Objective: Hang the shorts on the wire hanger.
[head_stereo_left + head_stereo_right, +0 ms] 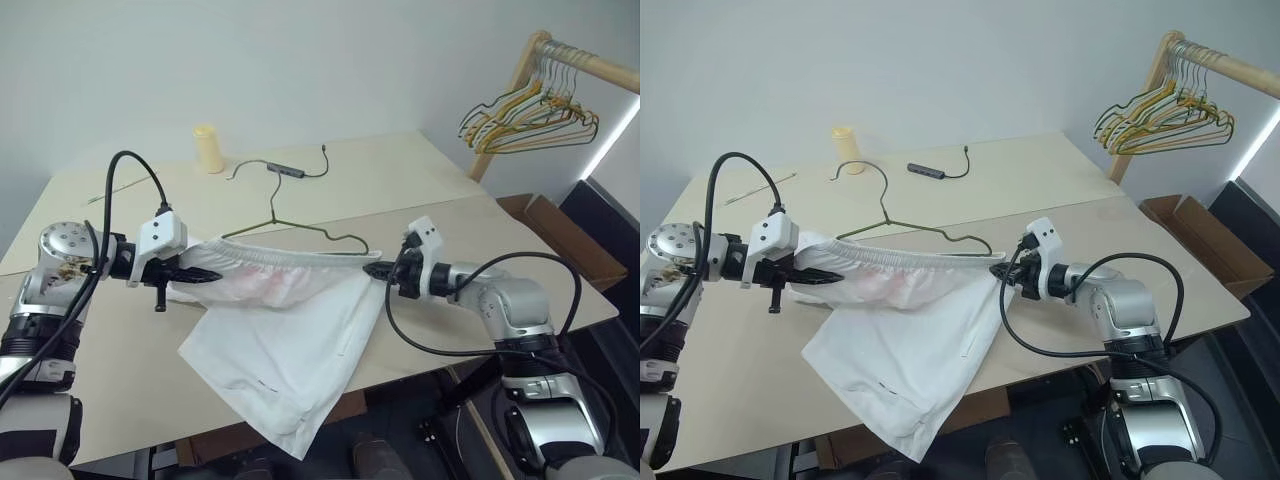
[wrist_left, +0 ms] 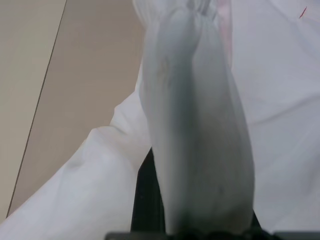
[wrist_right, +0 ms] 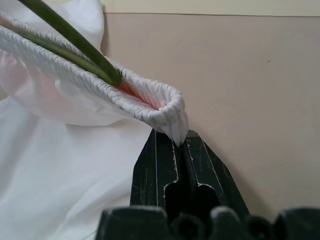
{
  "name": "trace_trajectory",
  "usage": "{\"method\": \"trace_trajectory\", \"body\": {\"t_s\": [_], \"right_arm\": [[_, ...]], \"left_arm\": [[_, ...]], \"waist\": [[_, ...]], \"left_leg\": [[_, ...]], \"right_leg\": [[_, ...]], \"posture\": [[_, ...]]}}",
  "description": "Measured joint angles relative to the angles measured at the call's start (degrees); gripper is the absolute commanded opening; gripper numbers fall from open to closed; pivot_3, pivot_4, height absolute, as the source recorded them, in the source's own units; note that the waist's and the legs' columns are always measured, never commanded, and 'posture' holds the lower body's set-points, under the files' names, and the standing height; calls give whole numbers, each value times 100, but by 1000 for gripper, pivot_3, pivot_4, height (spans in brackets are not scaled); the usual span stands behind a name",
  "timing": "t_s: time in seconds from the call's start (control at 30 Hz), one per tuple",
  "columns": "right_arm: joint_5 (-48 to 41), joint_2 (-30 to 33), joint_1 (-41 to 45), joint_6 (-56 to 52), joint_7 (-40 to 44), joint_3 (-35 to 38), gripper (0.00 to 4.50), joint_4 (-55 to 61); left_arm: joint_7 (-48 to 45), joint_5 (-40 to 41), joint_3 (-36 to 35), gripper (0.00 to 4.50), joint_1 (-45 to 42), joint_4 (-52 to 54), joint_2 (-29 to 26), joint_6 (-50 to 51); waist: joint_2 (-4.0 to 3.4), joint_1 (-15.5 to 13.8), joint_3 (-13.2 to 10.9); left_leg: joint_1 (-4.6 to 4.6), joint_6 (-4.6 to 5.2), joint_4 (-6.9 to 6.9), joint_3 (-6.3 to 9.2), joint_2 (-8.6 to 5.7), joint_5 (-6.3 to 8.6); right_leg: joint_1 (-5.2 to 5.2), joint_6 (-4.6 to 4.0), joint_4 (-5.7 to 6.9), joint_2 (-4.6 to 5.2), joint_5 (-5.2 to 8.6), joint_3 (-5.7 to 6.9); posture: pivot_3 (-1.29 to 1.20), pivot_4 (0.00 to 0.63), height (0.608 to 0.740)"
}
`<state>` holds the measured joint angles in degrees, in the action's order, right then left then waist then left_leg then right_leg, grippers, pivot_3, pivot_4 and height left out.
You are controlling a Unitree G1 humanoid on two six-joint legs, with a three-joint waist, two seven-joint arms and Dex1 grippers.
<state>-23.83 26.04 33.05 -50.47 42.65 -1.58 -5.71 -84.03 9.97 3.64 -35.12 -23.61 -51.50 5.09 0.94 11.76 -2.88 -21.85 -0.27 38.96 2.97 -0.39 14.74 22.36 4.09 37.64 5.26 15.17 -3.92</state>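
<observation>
left gripper [image 1: 205,274]: clamped on one end of the shorts' waistband | right gripper [image 3: 181,145]: clamped on the other end | shorts [image 1: 290,345]: waistband stretched between them, legs draped on the table [image 1: 90,380] | wire hanger [image 1: 290,226]: its lower corner tucked into the waistband, hook toward a yellow cup [image 1: 208,148]

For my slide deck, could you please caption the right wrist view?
Right tool shut on the shorts waistband, wire hanger entering the opening.
</observation>
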Motion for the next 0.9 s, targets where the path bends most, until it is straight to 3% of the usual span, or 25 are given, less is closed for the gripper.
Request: {"method": "trace_trajectory", "body": {"t_s": [0.53, 0.9], "right_arm": [[0, 129, 21, 33, 115, -4, 19, 6], [63, 326, 9, 1, 150, -422, 19, 1394]], "left_arm": [[225, -663, 428, 0, 0, -256, -84, -503], [476, -826, 554, 0, -277, -487, 221, -180]], "waist": [[0, -1, 0], [1, 5, 0]], "left_leg": [[-1, 0, 0, -1, -2, 0], [-3, 0, 1, 0, -1, 0]], "right_leg": [[1, 0, 0, 2, 0, 0], [1, 1, 0, 1, 1, 1]], "posture": [[-146, 11, 740], [-168, 5, 740]]}}
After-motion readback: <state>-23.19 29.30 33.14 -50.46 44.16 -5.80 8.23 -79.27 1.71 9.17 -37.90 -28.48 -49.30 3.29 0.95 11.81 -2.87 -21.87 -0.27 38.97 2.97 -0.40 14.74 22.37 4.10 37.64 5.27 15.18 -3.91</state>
